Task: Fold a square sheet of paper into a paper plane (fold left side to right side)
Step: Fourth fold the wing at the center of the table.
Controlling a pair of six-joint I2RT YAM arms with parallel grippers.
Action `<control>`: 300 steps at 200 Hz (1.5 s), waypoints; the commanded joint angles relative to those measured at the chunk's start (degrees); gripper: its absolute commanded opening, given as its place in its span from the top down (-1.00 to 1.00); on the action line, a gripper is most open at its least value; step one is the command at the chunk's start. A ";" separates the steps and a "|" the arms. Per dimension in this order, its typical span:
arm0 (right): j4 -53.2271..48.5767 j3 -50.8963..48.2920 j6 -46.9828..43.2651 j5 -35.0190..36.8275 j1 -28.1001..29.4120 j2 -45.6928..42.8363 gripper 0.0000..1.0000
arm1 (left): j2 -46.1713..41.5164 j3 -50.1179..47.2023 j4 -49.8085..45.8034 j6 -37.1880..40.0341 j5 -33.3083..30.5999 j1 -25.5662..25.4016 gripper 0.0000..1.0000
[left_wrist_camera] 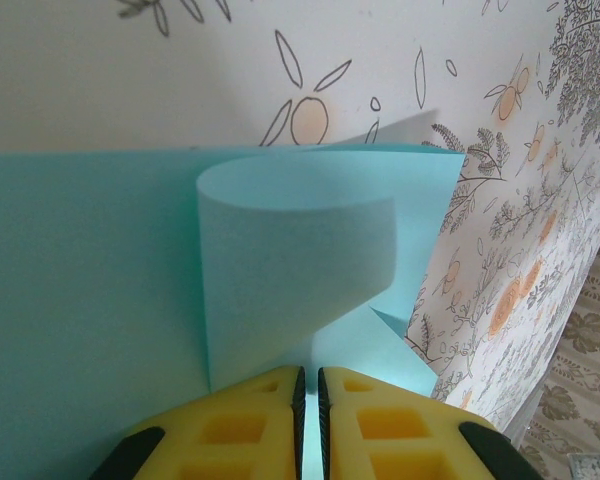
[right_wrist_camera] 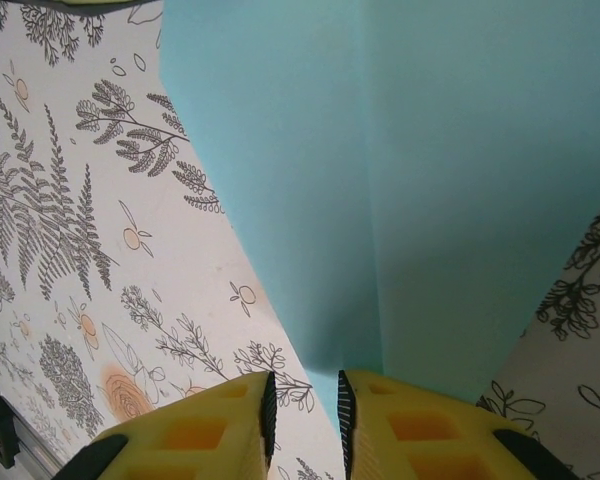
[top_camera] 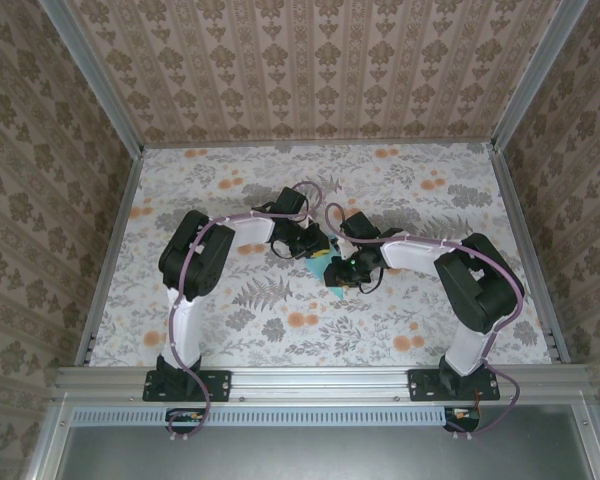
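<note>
The left gripper [left_wrist_camera: 310, 425] pinches a curled flap of the sheet of paper [left_wrist_camera: 100, 300], which lies in the middle of the table [top_camera: 230, 330] and stretches ahead toward the right gripper [right_wrist_camera: 303, 425], nearly closed at its edge, grip uncertain.

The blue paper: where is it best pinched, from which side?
At a free edge of the blue paper, coming in edge-on, low over the table: it is thin and curls, so only an edge can be pinched, as the left gripper does.

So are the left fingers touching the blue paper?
Touching. The left wrist view shows the blue paper curled over and pinched between the two yellow fingers.
</note>
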 commanded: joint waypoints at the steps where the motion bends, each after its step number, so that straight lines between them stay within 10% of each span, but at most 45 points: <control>1: -2.16 0.41 -0.41 0.95 0.18 0.88 0.49 | 0.87 -1.73 -4.70 1.51 -2.65 0.24 0.69; 300: 2.81 -8.79 2.87 -4.87 -5.51 5.49 1.00 | -6.79 -2.73 1.83 6.08 0.68 -0.44 0.67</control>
